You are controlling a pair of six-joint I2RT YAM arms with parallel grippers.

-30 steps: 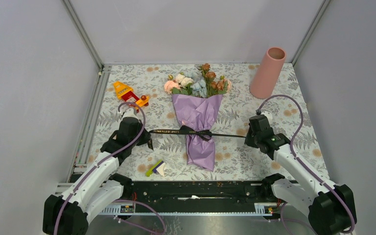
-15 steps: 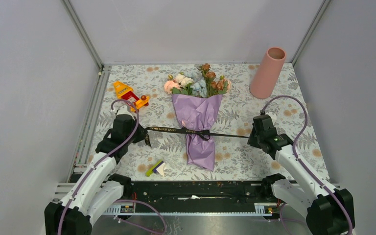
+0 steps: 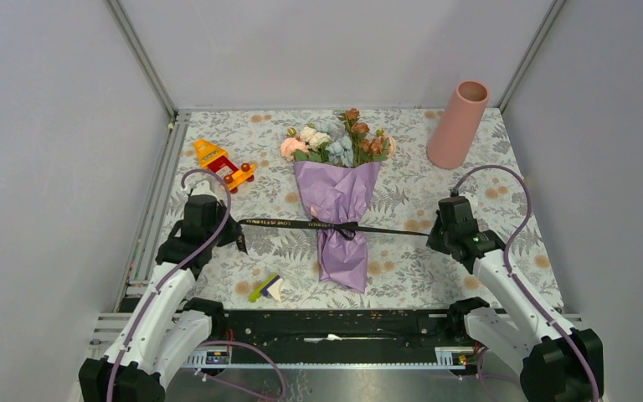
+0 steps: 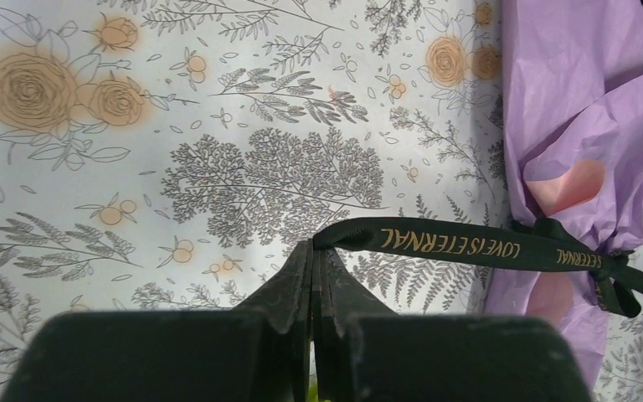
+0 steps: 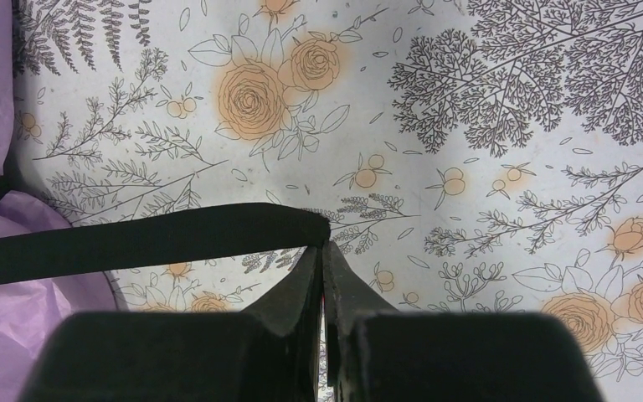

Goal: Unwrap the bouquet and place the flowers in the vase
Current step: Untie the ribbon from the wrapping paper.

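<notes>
The bouquet (image 3: 338, 201) lies in the middle of the table, purple paper with its flowers (image 3: 337, 140) pointing away from me. A black ribbon (image 3: 301, 224) with gold lettering is knotted around its waist and stretched taut to both sides. My left gripper (image 3: 241, 238) is shut on the ribbon's left end (image 4: 402, 239), left of the bouquet. My right gripper (image 3: 432, 232) is shut on the right end (image 5: 159, 239), right of the bouquet. The salmon pink vase (image 3: 458, 124) stands upright at the back right.
An orange and red toy (image 3: 222, 163) lies at the back left. A small green, purple and white piece (image 3: 266, 287) sits near the front edge, left of the bouquet's tail. Metal frame rails (image 3: 155, 201) border the table.
Both grippers have moved outward, left one further left and right one further right, drawing the ribbon ends longer and tighter. The bow's loops have shrunk.
</notes>
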